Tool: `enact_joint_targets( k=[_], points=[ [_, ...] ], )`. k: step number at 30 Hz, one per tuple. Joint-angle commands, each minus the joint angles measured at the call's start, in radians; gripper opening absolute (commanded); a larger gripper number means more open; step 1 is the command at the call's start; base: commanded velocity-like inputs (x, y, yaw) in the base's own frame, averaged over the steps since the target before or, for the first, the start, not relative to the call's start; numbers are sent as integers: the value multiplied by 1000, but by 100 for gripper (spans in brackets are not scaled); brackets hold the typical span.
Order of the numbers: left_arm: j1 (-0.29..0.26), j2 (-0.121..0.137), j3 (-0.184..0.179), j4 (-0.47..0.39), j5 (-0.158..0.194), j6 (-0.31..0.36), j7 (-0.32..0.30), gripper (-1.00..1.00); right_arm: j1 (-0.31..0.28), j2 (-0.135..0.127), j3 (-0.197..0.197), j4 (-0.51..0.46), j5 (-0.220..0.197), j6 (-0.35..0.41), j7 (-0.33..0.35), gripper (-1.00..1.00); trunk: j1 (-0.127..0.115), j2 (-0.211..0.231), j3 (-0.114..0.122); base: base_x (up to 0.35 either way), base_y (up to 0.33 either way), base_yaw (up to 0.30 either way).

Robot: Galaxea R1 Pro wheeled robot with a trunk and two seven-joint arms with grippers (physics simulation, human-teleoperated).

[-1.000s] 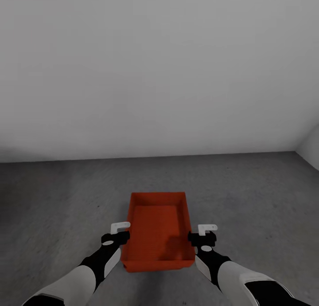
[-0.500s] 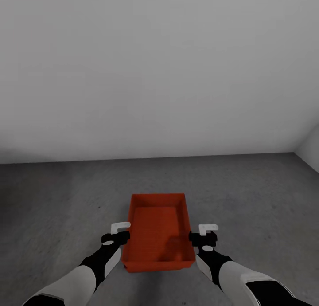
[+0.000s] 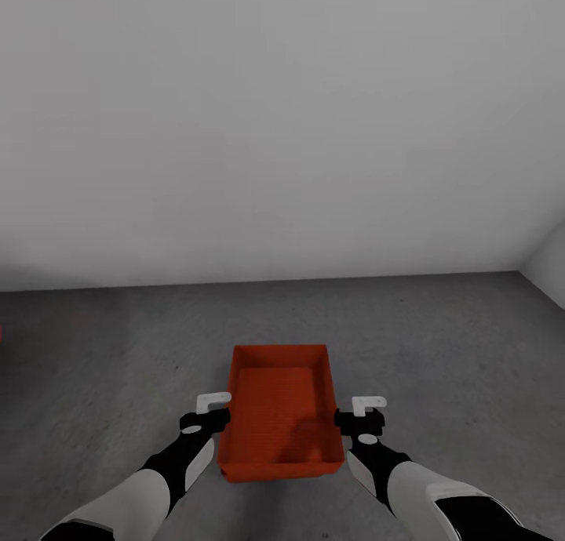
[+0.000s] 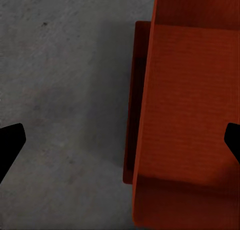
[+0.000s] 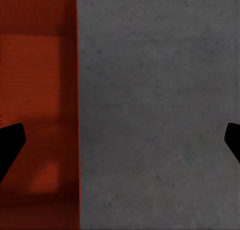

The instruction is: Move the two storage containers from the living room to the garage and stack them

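Grey concrete floor (image 3: 439,345), two stacked containers sitting between both grippers. Left gripper (image 3: 213,401) and right gripper (image 3: 368,404) have jaws spread wide, gripping nothing. I'd straddle both side walls evenly before pinching.

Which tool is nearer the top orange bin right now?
Left, by a little. The left tool is open across the bin's left wall; the right tool is open across the right wall, centred more over the floor.

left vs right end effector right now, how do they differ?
The left end effector hangs at the left wall of the top container, the right end effector at its right wall. Left wrist view: wall about midway between the fingers. Right wrist view: wall near one finger, mostly floor between. Shared: both open, holding nothing.
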Motion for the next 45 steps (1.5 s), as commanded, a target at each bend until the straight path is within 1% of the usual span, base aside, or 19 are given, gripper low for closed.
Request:
enact_joint_targets(
  k=[1, 4, 20, 24, 28, 30, 45],
  points=[
    [0, 0, -9, 0, 10, 0, 6, 100, -1, 0, 1, 1, 9, 0, -7, 100, -4, 7, 2, 0, 0, 0],
    [0, 0, -9, -1, 10, 0, 6, 100, -1, 0, 1, 1, 9, 0, -7, 100, -15, 28, 12, 0, 0, 0],
    [0, 0, -9, 0, 10, -1, 6, 100, -1, 0, 1, 1, 9, 0, -7, 100, -15, 28, 12, -18, -6, 0],
    [0, 0, -8, 2, 10, -1, 10, 100, -1, 0, 1, 1, 9, 0, -7, 100, -15, 28, 12, -232, -76, 0],
    [0, 0, -7, 2, 10, 1, 41, 100, -1, 1, 1, 2, 9, 0, -7, 100, -15, 28, 12, -299, -91, 0],
    [0, 0, -7, 2, 10, 1, 47, 100, -1, 1, 1, 2, 9, -1, -7, 100, -15, 28, 12, -315, -90, 0],
    [0, 0, -9, 2, 10, 4, 54, 100, -1, 4, 1, 2, 9, 1, -7, 100, -15, 28, 12, -320, -88, 0]
  ],
)
